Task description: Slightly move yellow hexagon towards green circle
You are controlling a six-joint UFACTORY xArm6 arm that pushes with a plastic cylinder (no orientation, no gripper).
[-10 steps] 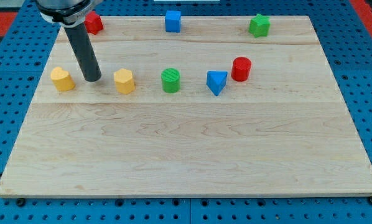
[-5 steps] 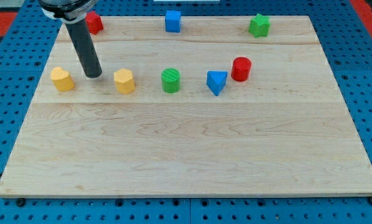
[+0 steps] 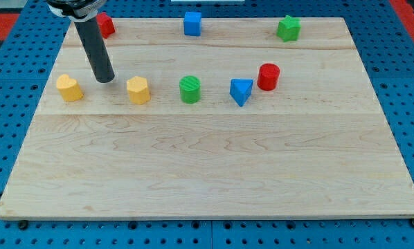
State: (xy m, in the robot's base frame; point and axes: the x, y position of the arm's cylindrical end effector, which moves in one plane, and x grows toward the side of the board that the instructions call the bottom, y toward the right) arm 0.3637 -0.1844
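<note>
Yellow hexagon [image 3: 138, 90] sits left of centre in the upper half of the frame, on the wooden bench [image 3: 207, 166], with a clear strip of bare wood between it and the green circle [image 3: 190, 89] to its right, so they're near each other but not touching. My tip [image 3: 105, 78] is down on the bench just to the upper left of the hexagon, apart from it, roughly between it and the yellow heart-ish block [image 3: 69, 88] further left. There's no gripper on this rig, just the plain dark rod, so nothing is being held. Right of the green circle you get the blue triangle [image 3: 241, 91], and the red cylinder [image 3: 268, 76] close by on its upper right. Along the top edge: a red block [image 3: 105, 25] partly hidden behind the rod (shape hard to call), a blue cube [image 3: 192, 23] and a green star-shaped block [image 3: 288, 28]. The whole lower half of the bench is open. The bench is pale planks with visible grain and seams, resting on a blue pegboard [image 3: 408, 83]. The blocks look like smooth matte plastic, chunky with flat tops.
</note>
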